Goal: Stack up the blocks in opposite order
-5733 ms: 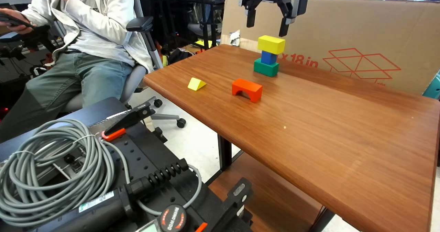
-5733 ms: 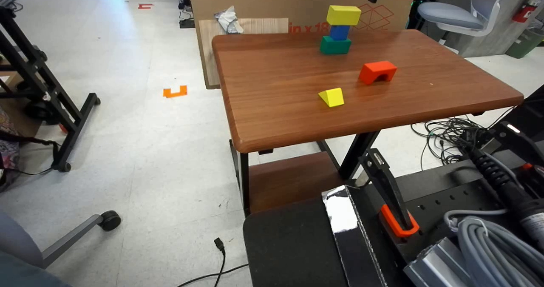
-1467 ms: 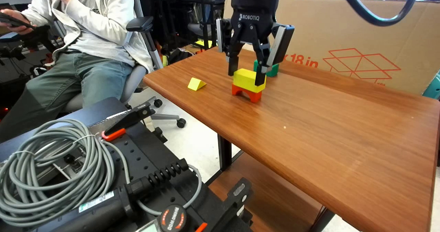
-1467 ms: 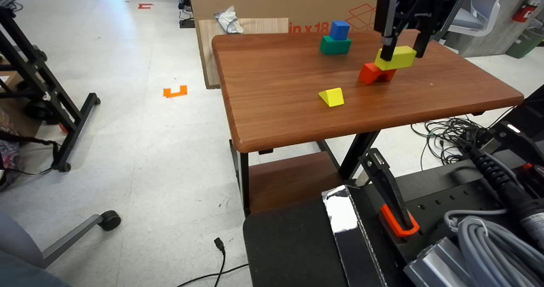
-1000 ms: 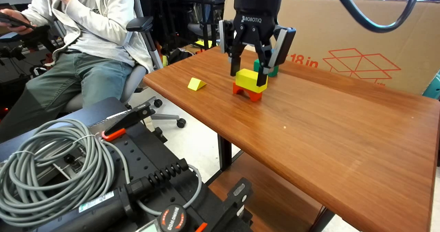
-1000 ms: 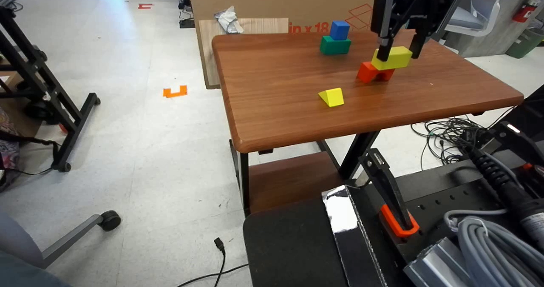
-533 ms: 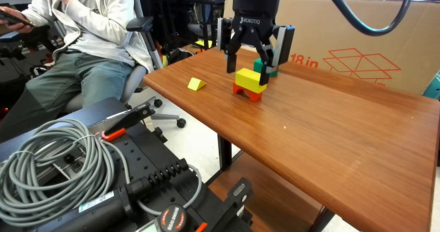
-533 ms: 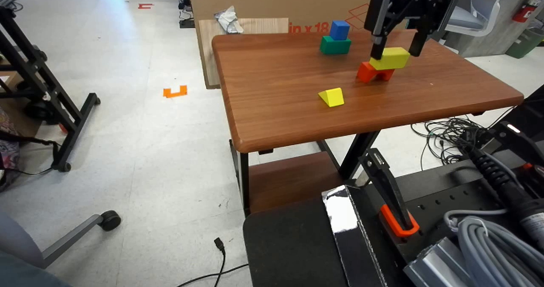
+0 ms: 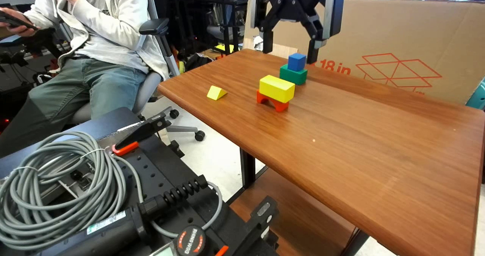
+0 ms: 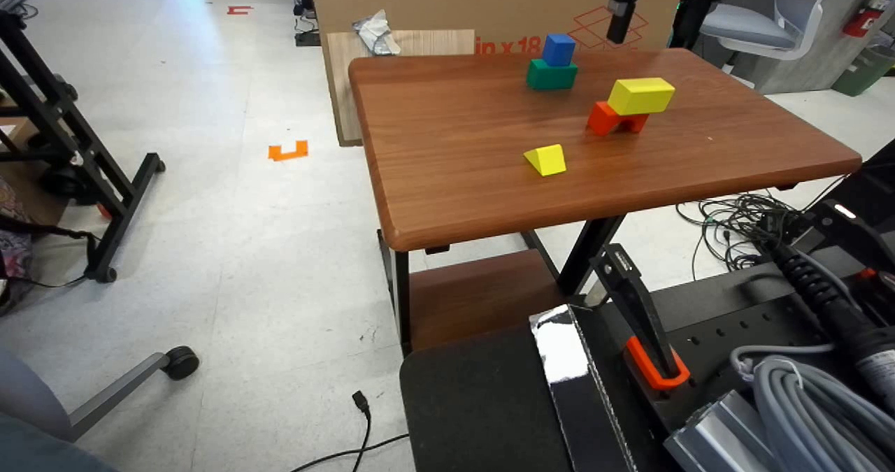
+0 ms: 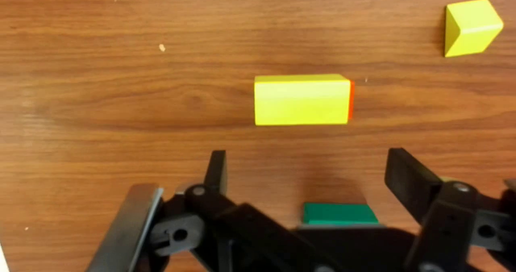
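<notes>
The yellow rectangular block (image 9: 277, 88) rests on the red arch-shaped block (image 10: 605, 118), slightly offset (a red edge shows past it in the wrist view). The blue cube (image 9: 296, 62) sits on the green rectangular block (image 9: 292, 76). Above the brown wood-grained table (image 9: 360, 146), the end effector (image 9: 290, 57) stands wide, clear of all four.

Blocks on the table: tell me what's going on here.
A robot gripper is on a stacking job, opposite order wanted. It hangs open above the table, holding nothing. The yellow block sits a little off-centre on the red arch; the blue block stands on the green block, and those two probably go over next, blue first. A yellow wedge lies apart on the table.
</notes>
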`<state>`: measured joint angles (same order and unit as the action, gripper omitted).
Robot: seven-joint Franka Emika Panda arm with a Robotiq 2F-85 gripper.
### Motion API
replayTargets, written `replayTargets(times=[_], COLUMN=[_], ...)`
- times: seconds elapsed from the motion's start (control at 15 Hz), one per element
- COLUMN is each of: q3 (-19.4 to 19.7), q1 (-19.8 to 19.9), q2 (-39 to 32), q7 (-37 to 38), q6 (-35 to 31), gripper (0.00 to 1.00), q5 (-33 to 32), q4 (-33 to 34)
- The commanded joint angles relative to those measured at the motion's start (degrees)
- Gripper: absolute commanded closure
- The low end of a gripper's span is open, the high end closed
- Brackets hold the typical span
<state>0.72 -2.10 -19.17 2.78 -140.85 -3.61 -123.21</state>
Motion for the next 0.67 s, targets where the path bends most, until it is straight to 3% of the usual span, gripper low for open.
replayTargets(times=[0.0,0.6], q3=[0.1,-1.3], q1=[-0.1,-0.5], q2=[-0.5,-10.7], q7=[2.0,1.2], q6=[0.6,1.4], gripper=[0.00,0.00], q5=[0.2,1.4], q4=[3.9,16.1])
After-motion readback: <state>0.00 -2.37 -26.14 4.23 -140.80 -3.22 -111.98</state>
